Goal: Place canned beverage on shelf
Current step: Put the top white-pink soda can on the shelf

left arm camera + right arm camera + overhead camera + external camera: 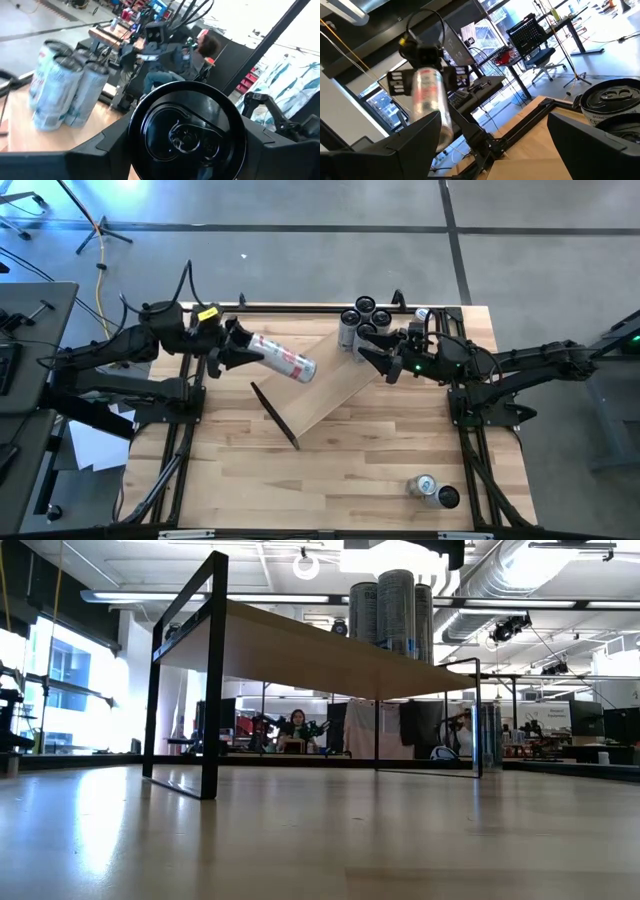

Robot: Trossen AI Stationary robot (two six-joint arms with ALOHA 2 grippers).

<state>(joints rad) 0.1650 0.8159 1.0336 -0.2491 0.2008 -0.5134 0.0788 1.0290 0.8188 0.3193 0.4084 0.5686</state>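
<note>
My left hand (243, 346) is clamped around a can (283, 358), carrying it on its side above the near end of the shelf (335, 385). Four cans (364, 318) stand at the far end already, and my right hand (375, 350) waits beside them, fingers spread and empty. Two more cans (433, 490) stand on the table (350, 470).

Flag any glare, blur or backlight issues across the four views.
High view: evenly lit; glare patch on the grey floor at the top edge. Low view: bright windows behind leave the pale wood shelf board backlit, its underside dim; sheen on the striped wooden tabletop. Left wrist view: the white-and-red can's dark lid is sharp, the room behind washed out. Right wrist view: that can is blurred.
</note>
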